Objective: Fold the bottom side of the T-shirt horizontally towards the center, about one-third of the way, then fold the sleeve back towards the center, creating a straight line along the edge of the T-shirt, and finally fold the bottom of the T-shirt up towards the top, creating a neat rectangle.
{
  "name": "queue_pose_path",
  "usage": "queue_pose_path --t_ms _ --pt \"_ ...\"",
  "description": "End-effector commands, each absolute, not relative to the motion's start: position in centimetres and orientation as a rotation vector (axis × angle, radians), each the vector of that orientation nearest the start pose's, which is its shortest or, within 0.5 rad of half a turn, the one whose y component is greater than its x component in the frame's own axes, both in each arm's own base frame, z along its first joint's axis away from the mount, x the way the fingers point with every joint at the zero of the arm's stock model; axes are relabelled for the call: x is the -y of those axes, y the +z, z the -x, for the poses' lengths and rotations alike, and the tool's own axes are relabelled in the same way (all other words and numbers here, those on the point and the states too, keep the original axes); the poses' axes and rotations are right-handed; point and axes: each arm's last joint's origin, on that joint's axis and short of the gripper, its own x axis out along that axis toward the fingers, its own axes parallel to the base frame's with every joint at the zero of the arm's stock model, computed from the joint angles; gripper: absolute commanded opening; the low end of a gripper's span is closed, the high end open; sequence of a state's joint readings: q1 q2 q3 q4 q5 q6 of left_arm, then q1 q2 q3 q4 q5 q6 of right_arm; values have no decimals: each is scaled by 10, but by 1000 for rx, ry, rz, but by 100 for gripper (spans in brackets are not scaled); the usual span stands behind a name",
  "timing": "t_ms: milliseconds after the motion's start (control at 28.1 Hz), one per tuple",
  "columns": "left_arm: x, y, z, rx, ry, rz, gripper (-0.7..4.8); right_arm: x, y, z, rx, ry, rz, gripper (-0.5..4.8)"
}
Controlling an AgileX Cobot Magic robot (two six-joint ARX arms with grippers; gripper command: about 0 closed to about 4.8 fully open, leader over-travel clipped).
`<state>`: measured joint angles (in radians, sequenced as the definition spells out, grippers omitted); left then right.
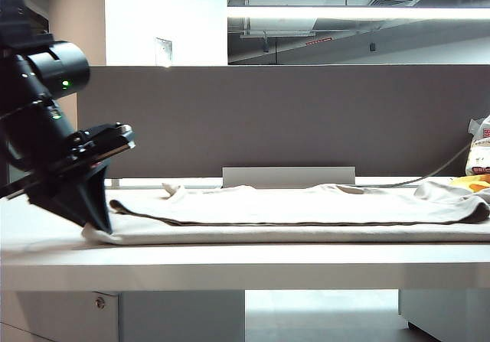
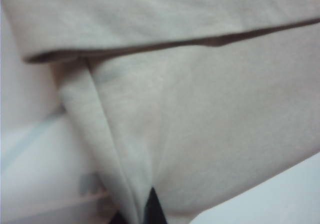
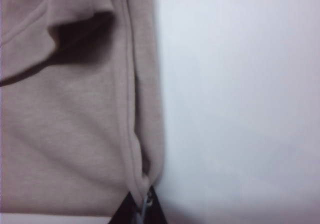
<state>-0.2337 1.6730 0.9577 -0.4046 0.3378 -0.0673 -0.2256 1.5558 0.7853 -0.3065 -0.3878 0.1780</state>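
Observation:
The beige T-shirt lies folded in a long flat band across the white table. At its left end my left gripper points down and pinches the cloth corner. In the left wrist view the left gripper is shut on a ridge of the T-shirt, below a folded-over layer. In the right wrist view the right gripper is shut on the stitched hem edge of the T-shirt, beside bare table. The right gripper is out of the exterior view.
A grey partition runs behind the table, with a low pale block at its foot. A white printed bag and something yellow sit at the back right, with a cable leading to them.

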Motion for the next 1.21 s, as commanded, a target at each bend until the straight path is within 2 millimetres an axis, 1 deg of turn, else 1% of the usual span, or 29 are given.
queue_pose_path --t_ms 36,178,356,463,641,677,713,748,784,820,891,962,1069,1105,1140,1176,1212 --pt "77 163 -283 -1164 -469 119 -6 48 164 -255 -1014 55 -481 -5" --pt "71 161 -257 -1170 -458 134 -6 42 173 -229 -1003 56 -482 -5" --pt "67 164 -241 -1165 -462 137 -6 37 177 -210 -1009 62 -487 -5" --pt "67 167 -237 -1165 -462 139 -6 35 174 -202 -1032 59 -493 -5" --pt "67 168 -235 -1173 -465 140 -6 33 162 -194 -1061 55 -501 -3" --pt "67 168 -236 -1169 -466 140 12 33 161 -194 -1058 56 -500 33" --pt "67 169 -236 -1162 -466 139 69 34 162 -195 -1049 57 -499 90" --pt "67 169 -237 -1153 -465 143 177 34 163 -196 -1034 66 -503 193" --pt "67 169 -237 -1153 -457 156 241 34 163 -197 -1026 63 -511 237" --pt "67 169 -238 -1150 -454 162 351 34 164 -198 -1014 64 -521 278" --pt "67 170 -239 -1140 -450 158 432 34 166 -201 -980 77 -515 284" --pt "68 171 -241 -1119 -440 159 464 35 169 -205 -931 83 -501 284" --pt "66 174 -247 -1063 -382 169 467 38 182 -215 -842 77 -473 284" --pt "65 178 -250 -1039 -325 158 467 41 191 -221 -797 38 -441 284" --pt "64 181 -253 -1017 -287 144 467 42 195 -224 -776 18 -426 285" --pt "62 187 -259 -981 -245 126 466 46 205 -232 -728 -17 -396 285" --pt "60 192 -263 -955 -231 125 466 48 209 -236 -709 -26 -391 285"
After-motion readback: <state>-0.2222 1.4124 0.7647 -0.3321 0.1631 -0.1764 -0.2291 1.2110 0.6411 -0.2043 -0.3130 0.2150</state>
